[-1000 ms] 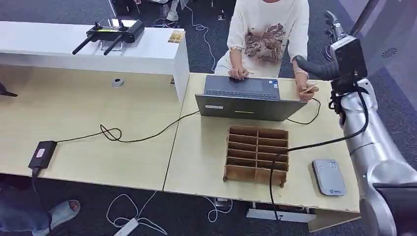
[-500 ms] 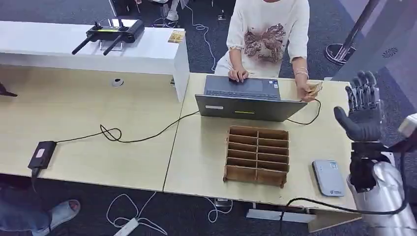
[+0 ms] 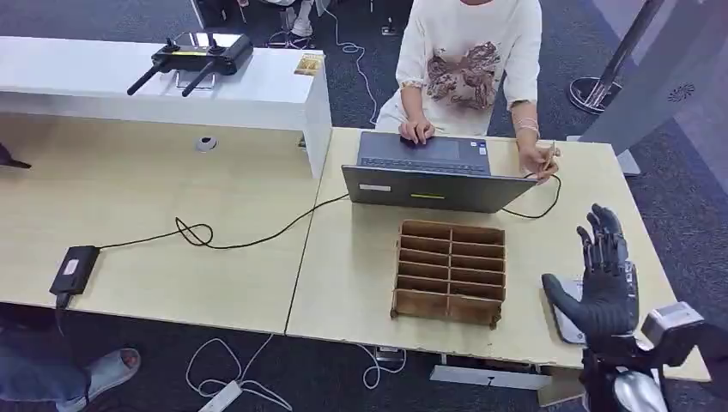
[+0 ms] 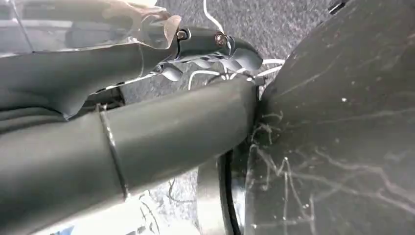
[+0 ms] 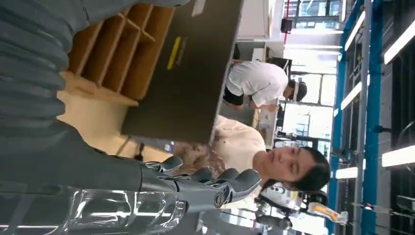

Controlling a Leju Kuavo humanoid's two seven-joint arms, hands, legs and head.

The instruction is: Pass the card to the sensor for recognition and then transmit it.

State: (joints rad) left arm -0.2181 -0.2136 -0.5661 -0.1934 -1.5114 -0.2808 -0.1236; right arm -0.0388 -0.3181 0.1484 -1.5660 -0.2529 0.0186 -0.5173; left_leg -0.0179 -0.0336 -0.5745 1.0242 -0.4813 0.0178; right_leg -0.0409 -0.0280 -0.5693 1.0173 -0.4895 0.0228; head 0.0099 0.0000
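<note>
From the head view, the right hand [image 3: 603, 279] stands palm-forward at the near right corner of the desk [image 3: 360, 257], fingers spread and straight, nothing in its grasp. It hovers directly over the sensor [image 3: 562, 319], a flat grey-white pad of which just an edge peeks out beside the thumb. Across the desk sits a person [image 3: 468, 64] in a white top, one hand on the laptop [image 3: 433, 176] and the other raised at the laptop's right end, pinching the card [image 3: 549, 153] edge-on; it is thin and hard to read. Between laptop and robot lies the wooden divider tray [image 3: 448, 270], compartments bare. A black cable [image 3: 223, 236] snakes across the left half of the desk to a black adapter [image 3: 74, 268].

Over to the left wrist view: the left hand [image 4: 205, 46] shows as dark fingers held close together, above grey carpet; whether they grip anything, I cannot tell.

Right wrist view now: the right hand's fingers [image 5: 215, 183] extend flat and empty, with the wooden tray [image 5: 115, 49], the laptop's dark lid [image 5: 188, 73] and the seated person [image 5: 254, 152] beyond them.
</note>
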